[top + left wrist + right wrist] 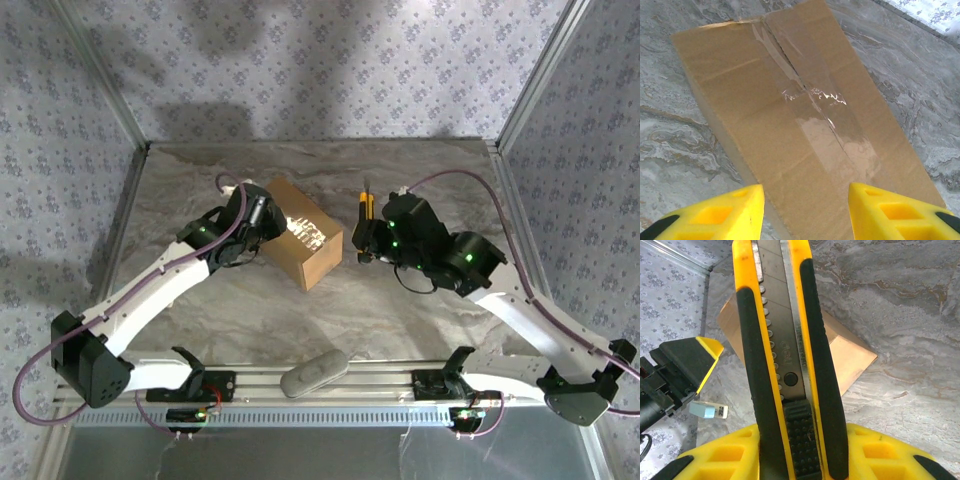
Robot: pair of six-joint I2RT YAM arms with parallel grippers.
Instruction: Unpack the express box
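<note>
Box sits mid-counter, flaps shut, seam tape wrinkled but apparently uncut, so I'd say cutting and emptying are both left. Left pincer is over the box's left end, jaws apart and empty. Right pincer clamps a knife just right of the box. There's bare counter on every side of the box.

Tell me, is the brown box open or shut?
Shut. On the express box, the top flaps lie flat and shiny clear tape covers the seam.

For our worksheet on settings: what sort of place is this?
Probably a robot test cell: left arm and right arm bolted to a marble-look table, patterned walls on metal framing, a taped express box.
</note>
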